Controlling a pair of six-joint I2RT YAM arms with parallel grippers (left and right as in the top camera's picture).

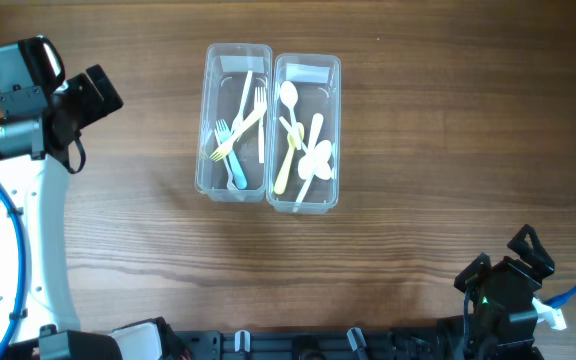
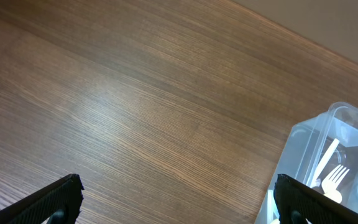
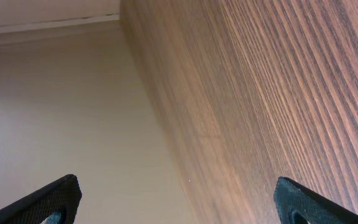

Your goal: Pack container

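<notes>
Since no loose cutlery is seen on the worktop, the packing is judged finished or nearly so. Forks are held in the left container and spoons in the right container, the two set side by side, touching, at mid-worktop. No lids are seen. The left pincer and the right pincer are spread wide with nothing gripped.

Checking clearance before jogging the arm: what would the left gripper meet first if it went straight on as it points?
Probably bare table: the left wrist view shows only wood ahead of the left gripper and its open fingers. The fork container lies right of that line, though depth is unclear.
</notes>
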